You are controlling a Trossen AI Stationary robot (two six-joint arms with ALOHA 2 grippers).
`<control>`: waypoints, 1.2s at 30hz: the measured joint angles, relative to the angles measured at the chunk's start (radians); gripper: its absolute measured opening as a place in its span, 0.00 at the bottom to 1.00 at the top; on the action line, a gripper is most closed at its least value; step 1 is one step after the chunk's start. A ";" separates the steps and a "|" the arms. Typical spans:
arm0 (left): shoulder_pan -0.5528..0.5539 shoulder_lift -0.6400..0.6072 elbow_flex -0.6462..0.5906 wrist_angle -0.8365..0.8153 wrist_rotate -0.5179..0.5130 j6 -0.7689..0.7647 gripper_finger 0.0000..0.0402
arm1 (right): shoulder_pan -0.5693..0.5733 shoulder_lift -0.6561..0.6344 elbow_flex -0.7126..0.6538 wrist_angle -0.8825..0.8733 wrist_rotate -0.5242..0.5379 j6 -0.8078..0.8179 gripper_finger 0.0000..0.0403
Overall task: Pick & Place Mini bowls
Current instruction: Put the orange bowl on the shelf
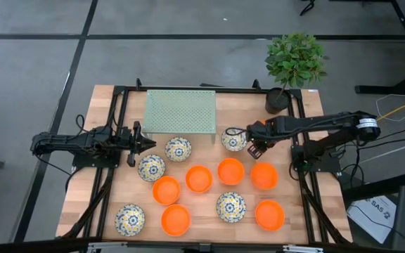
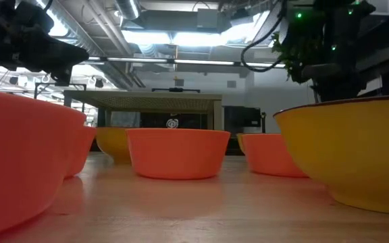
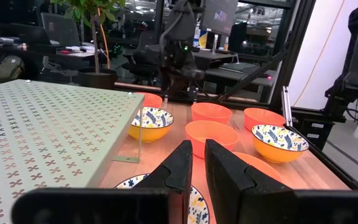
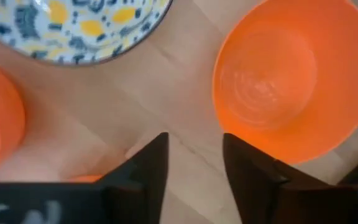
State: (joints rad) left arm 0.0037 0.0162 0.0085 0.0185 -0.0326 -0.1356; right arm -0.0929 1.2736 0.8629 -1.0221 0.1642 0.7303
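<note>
Our right gripper [image 1: 254,149], jaws apart and empty, hangs right of centre, nearest the patterned bowl [image 1: 233,140] just to its left; the orange bowl [image 1: 264,176] sits below

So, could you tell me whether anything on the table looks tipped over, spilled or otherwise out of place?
Nothing stands out. The orange bowls and patterned bowls all sit upright and apart on the wooden table, none stacked or overturned. The green perforated shelf stands level, and the potted plant at the far corner is upright.
</note>
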 joint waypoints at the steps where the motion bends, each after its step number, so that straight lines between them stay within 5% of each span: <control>1: 0.000 0.000 0.000 0.000 0.000 0.000 0.09 | -0.011 0.000 -0.005 0.007 0.000 0.000 0.42; 7: 0.000 0.000 0.000 0.000 0.000 0.000 0.09 | -0.058 0.010 -0.030 0.020 0.001 -0.003 0.51; 22: 0.000 0.000 0.000 0.000 0.000 0.000 0.09 | -0.069 0.132 -0.033 0.055 0.002 -0.103 0.50; 29: 0.000 0.000 0.000 0.000 0.000 0.000 0.09 | -0.069 0.164 -0.033 0.059 0.046 -0.109 0.38; 36: 0.000 0.000 0.000 0.000 0.000 0.000 0.09 | -0.069 0.165 -0.033 0.061 0.046 -0.109 0.15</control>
State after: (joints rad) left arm 0.0037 0.0163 0.0082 0.0185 -0.0326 -0.1356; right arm -0.1616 1.4384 0.8303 -0.9611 0.2100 0.6215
